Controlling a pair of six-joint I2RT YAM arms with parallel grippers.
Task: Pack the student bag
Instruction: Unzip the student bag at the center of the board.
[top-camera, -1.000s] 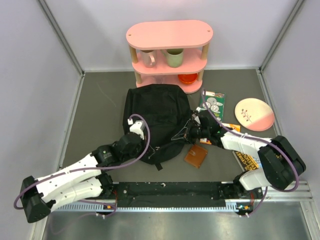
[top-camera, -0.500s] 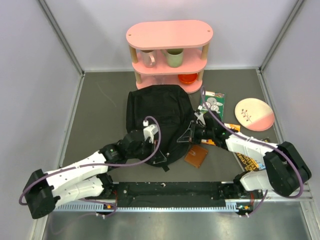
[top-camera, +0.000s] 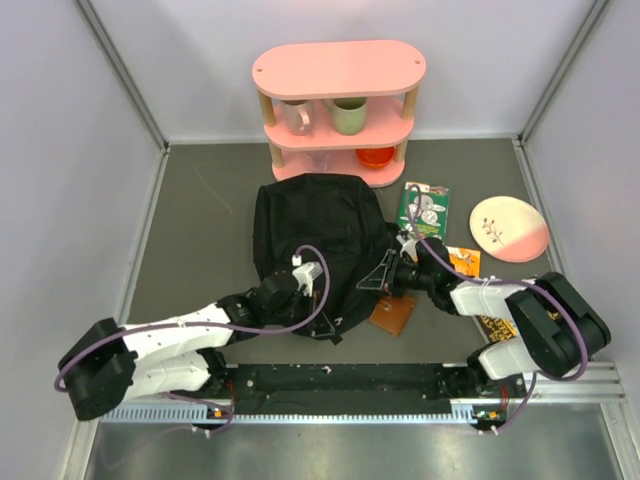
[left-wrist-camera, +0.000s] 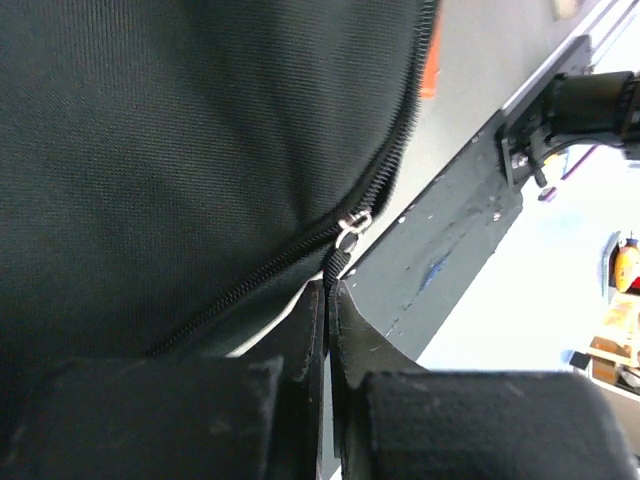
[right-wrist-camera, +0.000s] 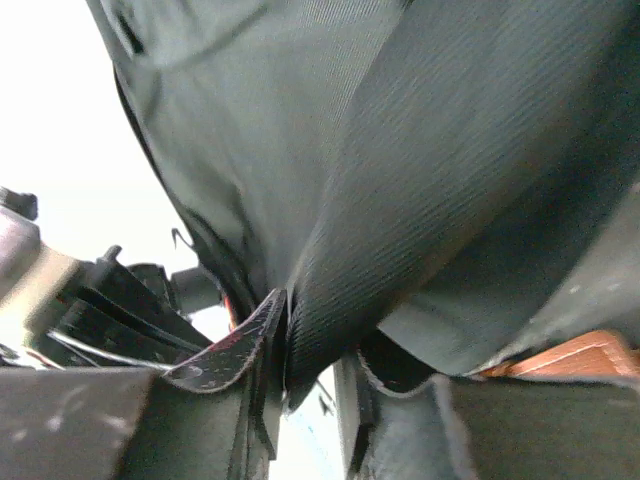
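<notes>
Zipper step, we judge. The student bag (top-camera: 315, 230) lies mid-surface. The left end effector (left-wrist-camera: 328, 295) is pinched tight on the zipper pull (left-wrist-camera: 350, 225). The right end effector (right-wrist-camera: 300, 350) has a fold (right-wrist-camera: 400, 200) of the bag's fabric between its fingers. Next we'd drag the pull along the track with the fabric held taut.
</notes>
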